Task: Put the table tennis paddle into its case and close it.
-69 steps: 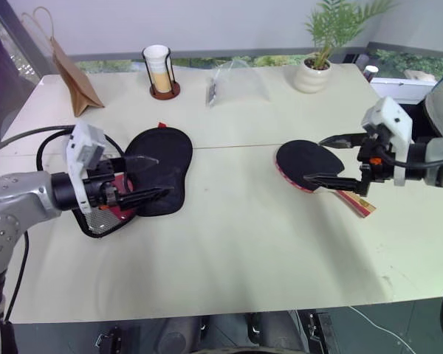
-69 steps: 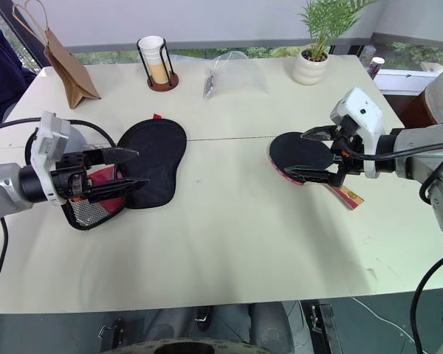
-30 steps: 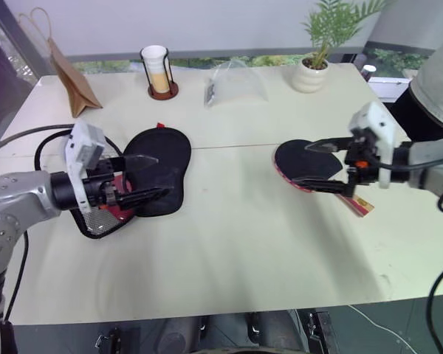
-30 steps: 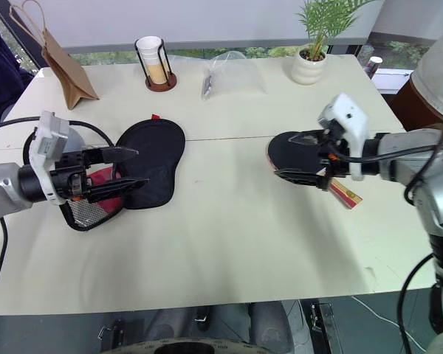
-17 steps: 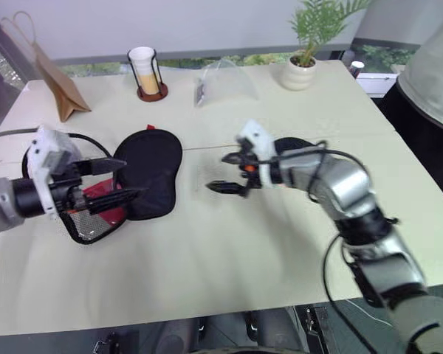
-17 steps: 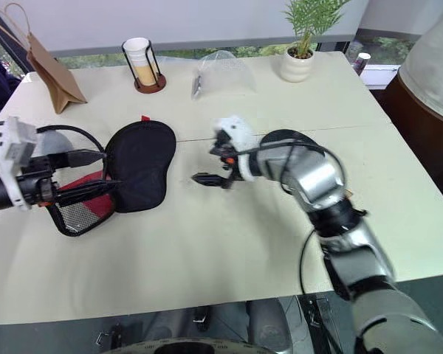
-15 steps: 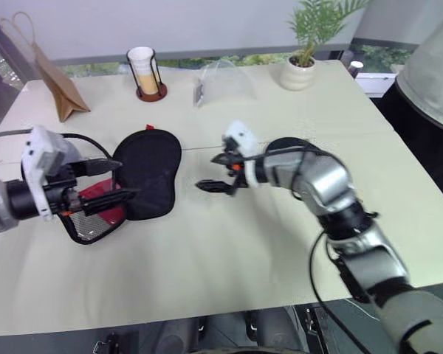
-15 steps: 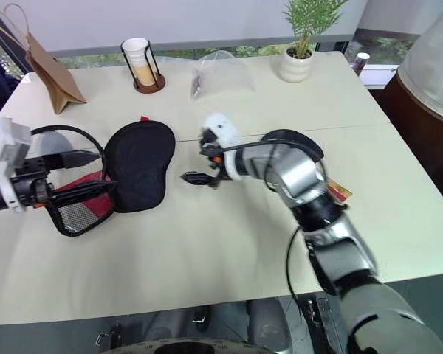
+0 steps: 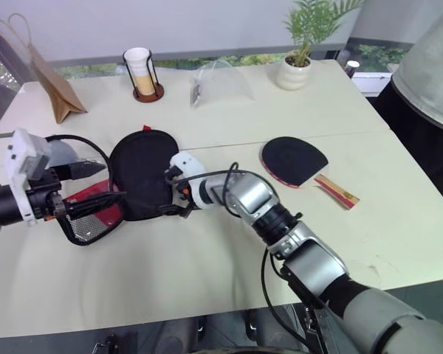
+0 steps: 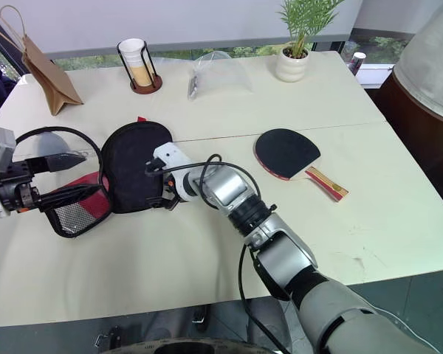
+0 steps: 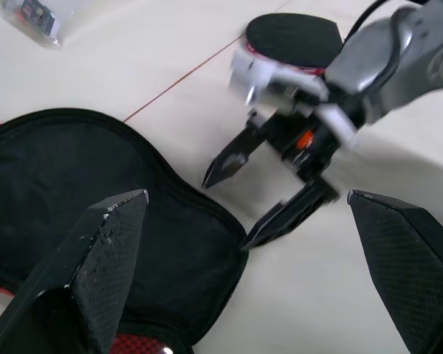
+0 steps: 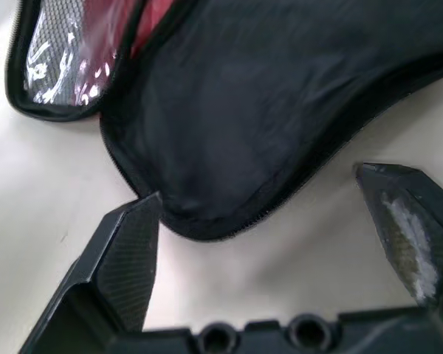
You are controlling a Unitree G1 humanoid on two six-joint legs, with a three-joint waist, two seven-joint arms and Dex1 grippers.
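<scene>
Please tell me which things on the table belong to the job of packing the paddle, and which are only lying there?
For the job: table tennis paddle; case, lying open; left gripper and right gripper, both open.

Only lying about: paper bag; cup in a wire holder; clear plastic bag; potted plant.

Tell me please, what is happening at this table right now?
A two-armed robot is working on a black paddle-shaped fabric case that lies unzipped on the table, its red inside showing. The right gripper, fingers open, is at the case's edge; the left gripper, also open, hovers at its other side. The black-faced table tennis paddle with a wooden handle lies apart on the table, not yet packed.
</scene>
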